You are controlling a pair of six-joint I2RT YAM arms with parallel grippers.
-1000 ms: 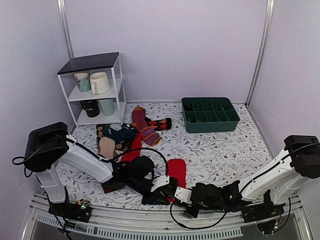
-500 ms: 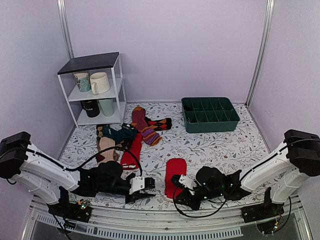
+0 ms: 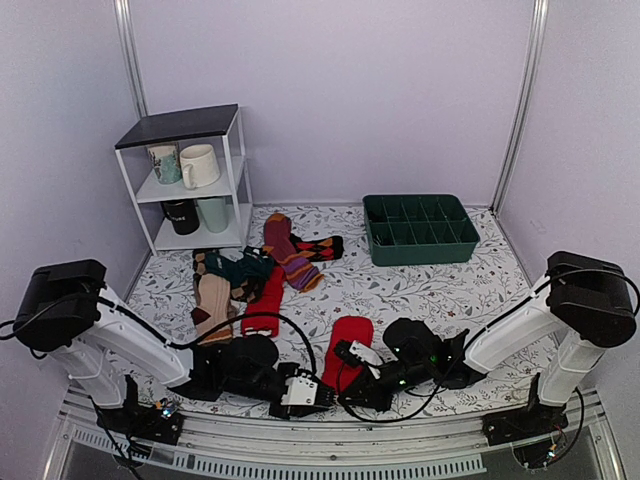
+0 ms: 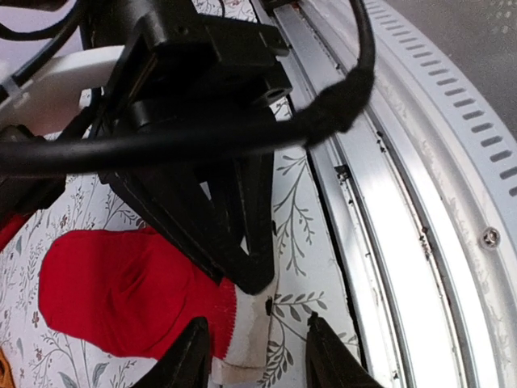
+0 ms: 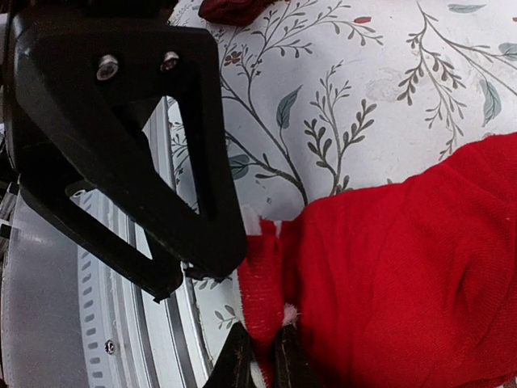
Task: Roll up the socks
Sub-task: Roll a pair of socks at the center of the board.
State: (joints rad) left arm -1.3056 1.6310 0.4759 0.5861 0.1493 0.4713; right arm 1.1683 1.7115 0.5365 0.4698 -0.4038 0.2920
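Observation:
One red sock (image 3: 347, 345) lies flat near the table's front edge, with its pale cuff toward me. My right gripper (image 3: 352, 385) is shut on a pinched fold of this sock's cuff (image 5: 266, 283); in the right wrist view the gripper (image 5: 262, 335) has red knit bunched between its fingers. My left gripper (image 3: 312, 390) is open just left of it. In the left wrist view the left gripper (image 4: 257, 325) straddles the cream cuff (image 4: 246, 331) without closing. The second red sock (image 3: 263, 302) lies farther back at the edge of the sock pile.
A pile of other socks (image 3: 228, 275) and a maroon striped sock (image 3: 290, 255) lie at the back left. A white shelf (image 3: 185, 130) with mugs stands beside them. A green compartment tray (image 3: 420, 245) sits at the back right. A metal rail (image 4: 380, 242) runs along the front edge.
My left gripper has risen a little and turned by the near sock's cuff. My right gripper has shifted slightly left and nearer onto that cuff. The sock itself has hardly moved.

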